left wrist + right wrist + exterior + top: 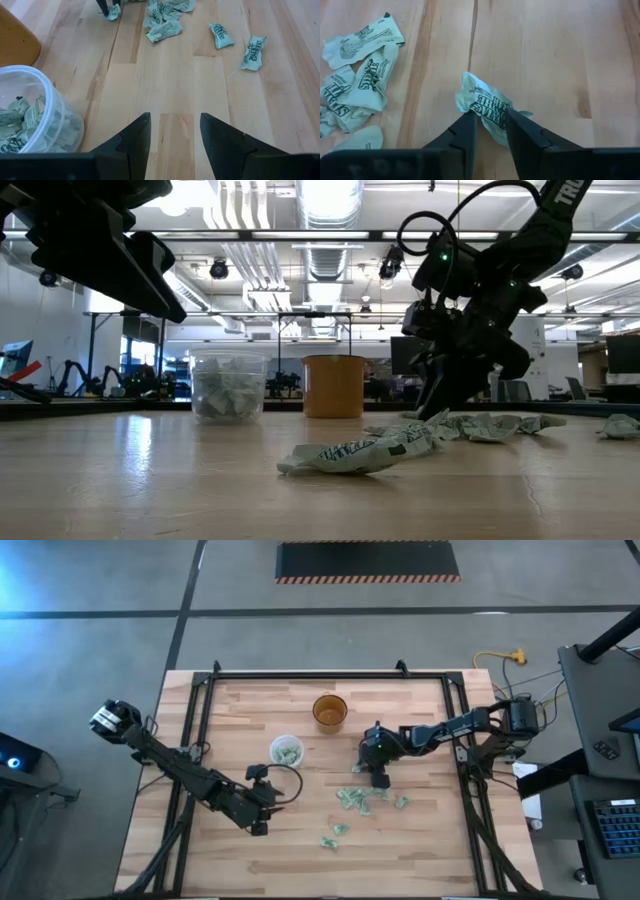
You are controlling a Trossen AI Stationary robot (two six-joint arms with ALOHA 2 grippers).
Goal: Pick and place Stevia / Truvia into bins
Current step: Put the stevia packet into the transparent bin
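Nearest sachet [365, 453]: crumpled, pale green and white, lying flat on the wooden table [150, 490] at the front of the low view, apart from both grippers.
Right gripper [489, 126]: lowered to the tabletop; jaws drawn in on either side of one crumpled sachet [482, 104], both fingers touching its paper, the sachet still resting on the wood.
Loose pile [357, 85]: several sachets lying just beside the right jaws, not between them; more lie scattered farther off [372, 800].
Left gripper [172, 131]: hovering over bare wood, jaws apart with nothing between them.
Translucent cup [30, 117]: just beside the left jaws, off to one side; upright, already holding several sachets.
Amber cup [329, 712]: upright, beyond the translucent cup as seen from the left jaws, near the right gripper but not touching it.
Stray sachets [235, 44]: two lying singly ahead of the left jaws, well apart from them.
Table frame [300, 675]: dark rails bordering the wooden surface.
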